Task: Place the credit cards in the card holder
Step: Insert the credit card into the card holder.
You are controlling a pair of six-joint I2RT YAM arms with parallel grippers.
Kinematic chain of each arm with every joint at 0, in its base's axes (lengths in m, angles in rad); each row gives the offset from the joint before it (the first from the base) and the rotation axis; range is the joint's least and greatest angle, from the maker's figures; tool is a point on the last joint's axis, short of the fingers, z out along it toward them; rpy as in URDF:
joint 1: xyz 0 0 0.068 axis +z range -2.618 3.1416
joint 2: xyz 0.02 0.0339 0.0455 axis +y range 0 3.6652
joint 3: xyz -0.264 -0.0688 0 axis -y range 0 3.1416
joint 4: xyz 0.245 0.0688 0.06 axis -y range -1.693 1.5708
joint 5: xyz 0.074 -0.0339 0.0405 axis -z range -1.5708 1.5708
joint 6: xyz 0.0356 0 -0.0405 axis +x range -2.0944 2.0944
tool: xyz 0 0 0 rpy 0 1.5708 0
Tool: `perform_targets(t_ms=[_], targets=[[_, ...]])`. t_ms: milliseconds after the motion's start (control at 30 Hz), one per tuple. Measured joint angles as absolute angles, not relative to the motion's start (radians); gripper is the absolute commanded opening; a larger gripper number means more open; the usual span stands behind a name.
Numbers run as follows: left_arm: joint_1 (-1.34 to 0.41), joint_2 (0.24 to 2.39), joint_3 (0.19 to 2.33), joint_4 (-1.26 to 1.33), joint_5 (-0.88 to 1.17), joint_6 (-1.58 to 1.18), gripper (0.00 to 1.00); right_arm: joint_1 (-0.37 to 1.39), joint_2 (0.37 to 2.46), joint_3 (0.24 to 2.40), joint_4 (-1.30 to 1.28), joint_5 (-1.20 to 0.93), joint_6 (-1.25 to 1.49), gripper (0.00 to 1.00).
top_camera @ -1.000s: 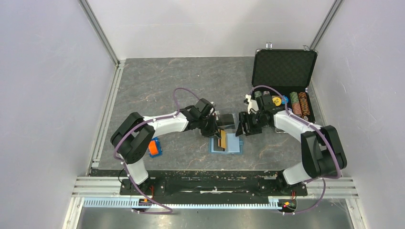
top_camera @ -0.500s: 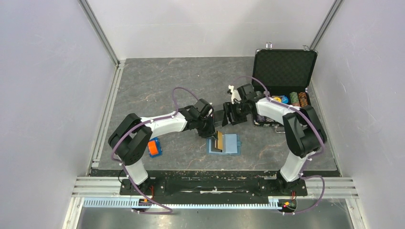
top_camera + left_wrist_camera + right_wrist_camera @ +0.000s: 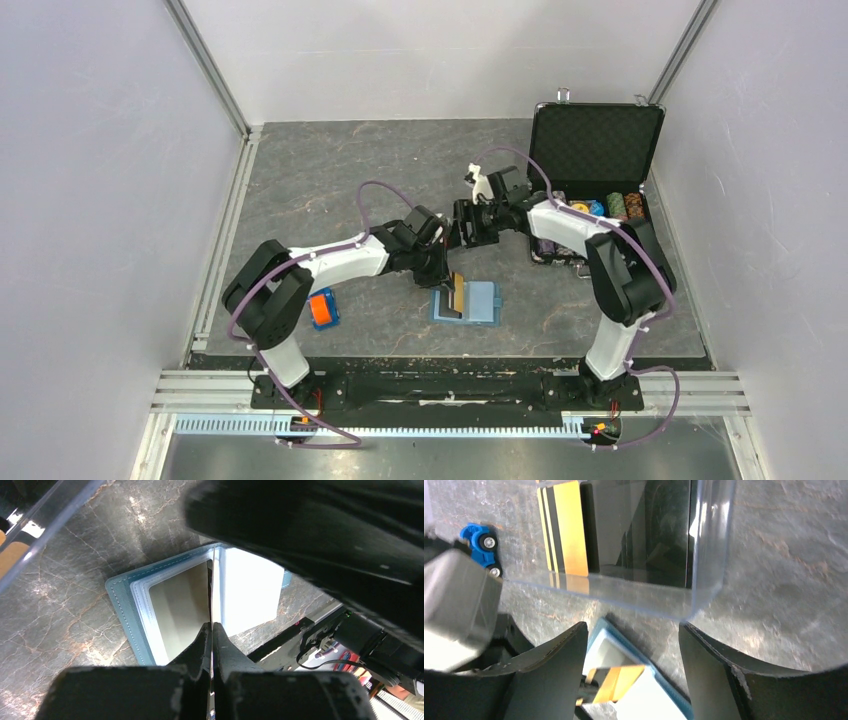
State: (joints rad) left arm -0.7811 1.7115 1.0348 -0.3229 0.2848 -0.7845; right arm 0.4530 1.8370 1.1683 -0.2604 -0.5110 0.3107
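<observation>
My left claw (image 3: 444, 270) is clamped on an orange credit card (image 3: 459, 293), edge-down at the open card holder (image 3: 485, 303); my right claw (image 3: 468, 224), spread apart, hangs over the clear tray (image 3: 710, 555) of other credit cards (image 3: 566, 530) just beyond that holder

One card holder (image 3: 484, 302) and one clear tray (image 3: 709, 555). Two orange cards: one orange card (image 3: 565, 527) inside the tray, a second (image 3: 458, 292) above the holder. The black cards (image 3: 644, 530) overlap, number unclear. One black case (image 3: 596, 150), one orange-and-blue toy car.
</observation>
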Motion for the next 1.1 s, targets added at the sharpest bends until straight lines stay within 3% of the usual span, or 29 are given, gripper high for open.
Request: perform_targets(t_ms=[433,700,1100], targets=[[-0.781,1.659,0.975,-0.252,0.313,-0.794,0.02,0.311,1.549,0.896,-0.37,-0.526,0.219,0.57],[-0.78,1.67,0.958,-0.191,0.37,-0.811,0.02,0.288,1.497,0.762,-0.443,-0.529,0.179,0.44],[-0.78,1.699,0.958,-0.196,0.376,-0.818,0.02,0.283,1.486,0.71,-0.455,-0.549,0.163,0.33]])
